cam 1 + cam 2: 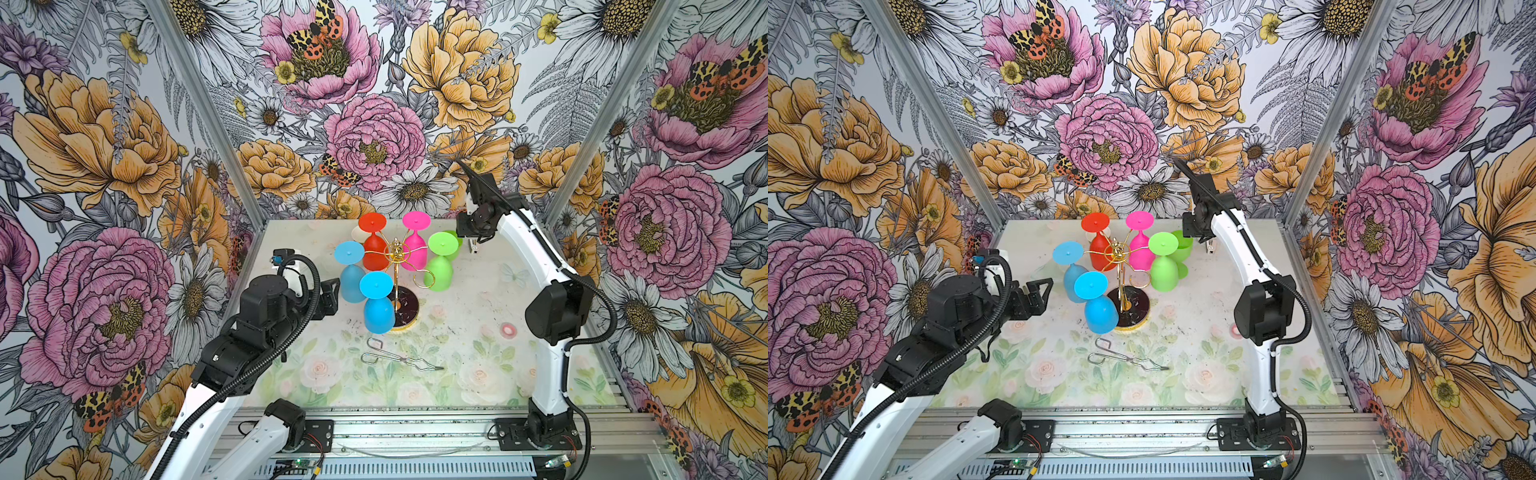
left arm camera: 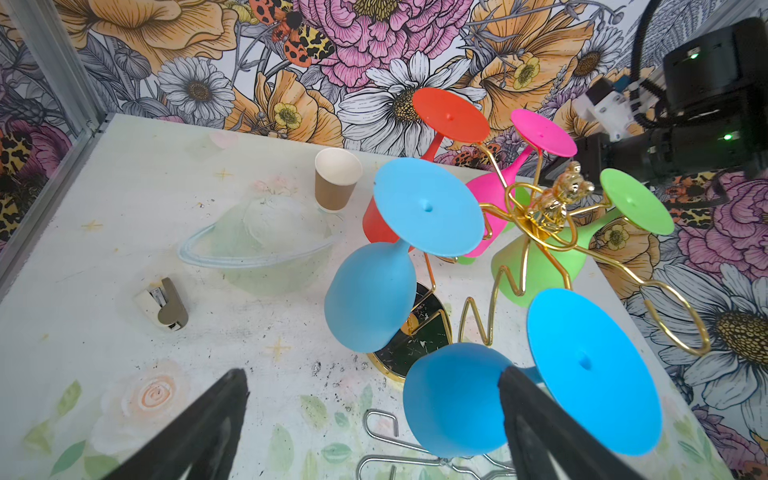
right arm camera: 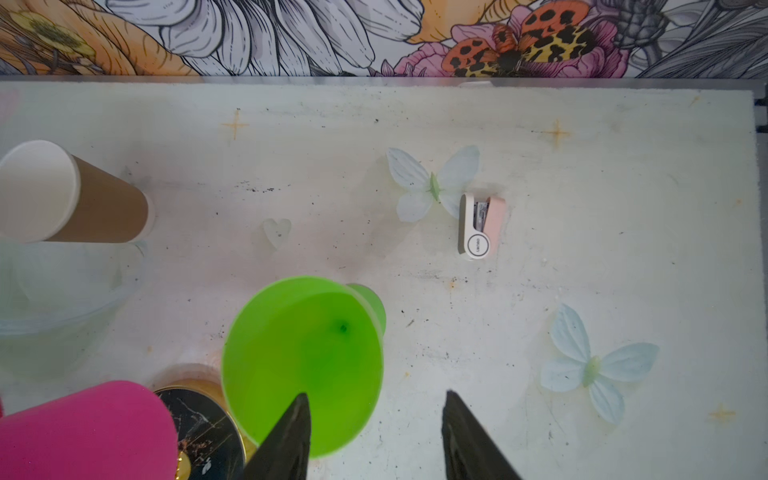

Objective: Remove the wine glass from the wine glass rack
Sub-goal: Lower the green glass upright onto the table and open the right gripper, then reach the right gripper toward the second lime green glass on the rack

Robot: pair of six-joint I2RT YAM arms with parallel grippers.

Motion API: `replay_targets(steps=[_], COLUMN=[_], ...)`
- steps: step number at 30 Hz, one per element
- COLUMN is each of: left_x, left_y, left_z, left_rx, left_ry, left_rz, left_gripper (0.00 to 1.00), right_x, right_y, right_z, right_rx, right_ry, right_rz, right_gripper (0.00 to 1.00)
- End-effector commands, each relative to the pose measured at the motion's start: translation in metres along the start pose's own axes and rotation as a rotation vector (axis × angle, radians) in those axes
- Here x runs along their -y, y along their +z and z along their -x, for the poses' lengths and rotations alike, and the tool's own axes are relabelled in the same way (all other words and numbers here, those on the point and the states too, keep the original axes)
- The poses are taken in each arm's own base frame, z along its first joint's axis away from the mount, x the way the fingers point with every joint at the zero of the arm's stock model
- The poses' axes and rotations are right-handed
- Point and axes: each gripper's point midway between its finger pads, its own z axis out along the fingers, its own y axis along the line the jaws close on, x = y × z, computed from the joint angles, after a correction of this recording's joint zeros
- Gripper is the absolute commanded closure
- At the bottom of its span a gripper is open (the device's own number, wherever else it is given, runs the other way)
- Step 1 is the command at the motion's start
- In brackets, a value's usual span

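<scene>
Clock directions are from the rack, with 12 toward the back wall.

- 1 bench (image 1: 465, 386) with a flower print.
- 1 pair of wire tongs (image 1: 399, 358) lies flat at 6, nearest the front edge and apart from the rack.
- 1 pink tape roll (image 1: 507, 330) lies at 4, well apart.
- 1 gold rack (image 1: 397, 252) stands upright mid-bench on a round black base.
- 5 glasses hang upside down by their feet, one per loop:
  - cyan glass (image 1: 379, 313) at 7, nearest
  - light blue glass (image 1: 352, 283) at 9
  - hanging green glass (image 1: 439, 275) at 3
  - red glass (image 1: 374, 254) at 11
  - pink glass (image 1: 415, 255) at 1
- 1 loop (image 1: 428, 279) at 4 is bare wire.
- The left hand (image 2: 374, 374) is at 9, just beside the light blue glass. It is spread wide and grips nothing. In the left wrist view, one finger (image 2: 536, 419) crosses the cyan glass stem; contact is unclear.
- 1 upright green glass (image 1: 1182, 248) is off the rack. It stands mouth-up on the bench at 2, behind the hanging green one.
- The right hand (image 3: 376, 397) hangs above it with its fingers partly apart, clamping nothing. In the wrist view the glass rim runs between them; I can't tell if they touch.
- 1 paper cup (image 2: 336, 183) stands at 11, behind the red glass.
- 1 clear bowl (image 2: 257, 249) is just beside the cup.
- 2 small staplers lie on the bench: brown stapler (image 2: 166, 305) and pink stapler (image 3: 480, 226).
</scene>
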Motion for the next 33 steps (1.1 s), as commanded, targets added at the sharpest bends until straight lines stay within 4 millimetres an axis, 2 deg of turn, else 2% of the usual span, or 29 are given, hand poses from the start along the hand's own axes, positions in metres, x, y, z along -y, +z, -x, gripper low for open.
replay_targets(steps=[1,4,8,12,18,24,33], left_x=[0.004,0.008,0.013,0.015,0.015,0.015,0.015], left_y=[0.004,0.004,0.003,0.003,0.004,0.003,0.004], left_z=[0.0,-0.001,-0.004,-0.006,-0.007,-0.007,-0.007], left_rx=[-0.004,-0.012,-0.023,-0.029,-0.032,-0.031,-0.033], left_ry=[-0.006,0.006,0.036,0.05,0.059,0.063,0.069], left_rz=[-0.029,-0.054,-0.086,-0.104,-0.104,-0.102,-0.102], left_gripper=[0.05,0.05,0.05,0.05,0.05,0.05,0.05], right_x=[-0.007,-0.01,-0.015,-0.028,-0.051,-0.064,-0.075], right_y=[-0.04,-0.056,-0.088,-0.117,-0.147,-0.16,-0.158], right_z=[0.003,-0.002,-0.008,-0.014,-0.02,-0.026,-0.044], right_rx=[0.04,0.023,0.044,0.07,0.123,0.141,0.113], right_ry=[0.028,0.101,0.125,0.139,0.181,0.203,0.211], right_rz=[0.107,0.232,0.333,0.429,0.601,0.699,0.746], right_gripper=[0.44,0.43,0.43,0.44,0.47,0.47,0.47])
